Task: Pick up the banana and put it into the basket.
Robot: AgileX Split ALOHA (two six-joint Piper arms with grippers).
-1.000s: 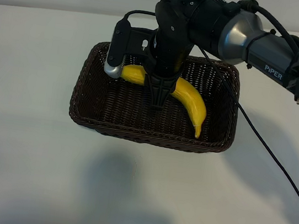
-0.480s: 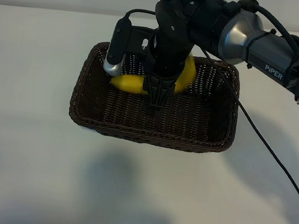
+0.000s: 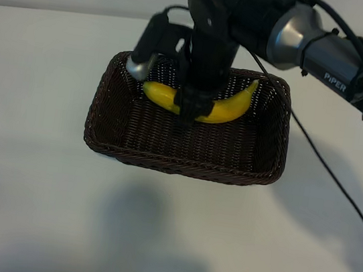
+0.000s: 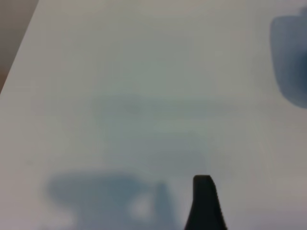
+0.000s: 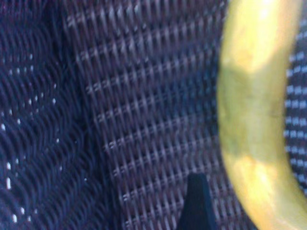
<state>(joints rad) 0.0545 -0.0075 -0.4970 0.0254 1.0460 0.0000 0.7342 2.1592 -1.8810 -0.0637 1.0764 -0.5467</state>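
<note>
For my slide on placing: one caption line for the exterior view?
The banana lies inside the wicker basket, released, with the right gripper open just above it.

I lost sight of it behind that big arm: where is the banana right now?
In the exterior view the banana lies inside the basket, toward its far side, partly hidden behind the right end effector hanging over it.

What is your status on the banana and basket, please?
Right gripper open above the basket. Banana lying inside, released. Left gripper idle over bare table. Nothing in the way.
</note>
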